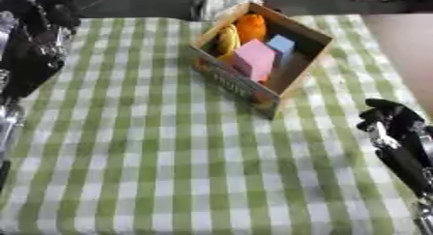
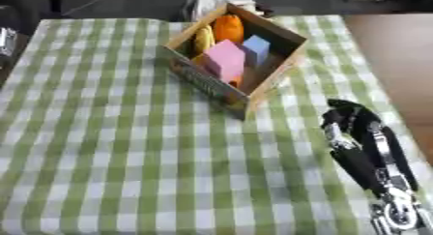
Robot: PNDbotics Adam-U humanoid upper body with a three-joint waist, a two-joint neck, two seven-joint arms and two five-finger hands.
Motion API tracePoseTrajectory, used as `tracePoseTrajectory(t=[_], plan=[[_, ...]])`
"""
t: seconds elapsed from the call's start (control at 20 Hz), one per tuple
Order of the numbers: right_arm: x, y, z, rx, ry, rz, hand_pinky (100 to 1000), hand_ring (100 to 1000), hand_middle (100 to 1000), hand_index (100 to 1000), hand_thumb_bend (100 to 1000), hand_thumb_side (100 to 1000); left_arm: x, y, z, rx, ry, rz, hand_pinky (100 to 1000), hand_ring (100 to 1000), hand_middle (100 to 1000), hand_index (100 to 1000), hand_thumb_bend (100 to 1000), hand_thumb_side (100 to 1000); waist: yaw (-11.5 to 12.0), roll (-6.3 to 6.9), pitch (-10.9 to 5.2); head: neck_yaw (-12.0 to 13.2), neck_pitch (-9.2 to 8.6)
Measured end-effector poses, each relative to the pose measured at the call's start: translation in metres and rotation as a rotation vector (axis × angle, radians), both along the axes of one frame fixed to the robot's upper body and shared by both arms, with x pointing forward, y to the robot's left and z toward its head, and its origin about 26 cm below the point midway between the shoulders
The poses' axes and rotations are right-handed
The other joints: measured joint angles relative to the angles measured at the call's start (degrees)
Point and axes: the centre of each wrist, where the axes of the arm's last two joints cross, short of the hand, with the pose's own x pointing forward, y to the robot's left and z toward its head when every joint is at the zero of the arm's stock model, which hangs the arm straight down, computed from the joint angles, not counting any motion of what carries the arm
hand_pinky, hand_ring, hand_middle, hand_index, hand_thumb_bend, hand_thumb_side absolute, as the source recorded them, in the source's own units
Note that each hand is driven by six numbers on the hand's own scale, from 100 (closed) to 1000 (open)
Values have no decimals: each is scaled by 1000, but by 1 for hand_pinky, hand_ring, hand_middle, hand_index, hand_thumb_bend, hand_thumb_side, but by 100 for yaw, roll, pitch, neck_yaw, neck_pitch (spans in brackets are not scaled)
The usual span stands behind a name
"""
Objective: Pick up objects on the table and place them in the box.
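Nearest to me, at the right edge of the table, my right hand (image 2: 359, 132) hangs above the green-and-white checked tablecloth (image 1: 152, 156) with nothing in it; its fingers look bent at the tips, but I cannot tell for certain whether they are curled or relaxed. On the left edge, a little farther back, dark arm parts with silver joints show in the left eye view, and I can make out my left hand itself.

Between those and the box, I see no loose object on the cloth, so I judge the picking to be finished or nearly so, as far as these views reach. If anything remains, it lies outside what I can see.

Farther back, right of centre, the cardboard box (image 1: 297, 69) stands open-topped and turned at an angle to the table edge, with printed sides. Inside it a pink block (image 1: 253, 59) stands upright in the near part, a pale blue block (image 1: 281, 44) just behind it on the right, a yellow banana-like item (image 1: 227, 38) at the left wall, and an orange round item (image 1: 251, 27) at the far corner. Beyond the box lies a crumpled whitish cloth (image 1: 213, 1).
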Motion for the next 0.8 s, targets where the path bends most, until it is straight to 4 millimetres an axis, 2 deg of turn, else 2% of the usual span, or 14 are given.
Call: tracePoseTrajectory(t=[0.3,0.8], plan=[[1,2,1,19,-14,-3,666,589,591,775,100,543,-7,-10,-28,-84,95,8,601,622,619,778,100,657,103,-46,100,10,0],[2,5,2,40,-21,-10,663,583,586,773,100,494,-9,-18,-51,-145,176,18,597,610,608,774,100,702,110,-111,99,-7,0]])
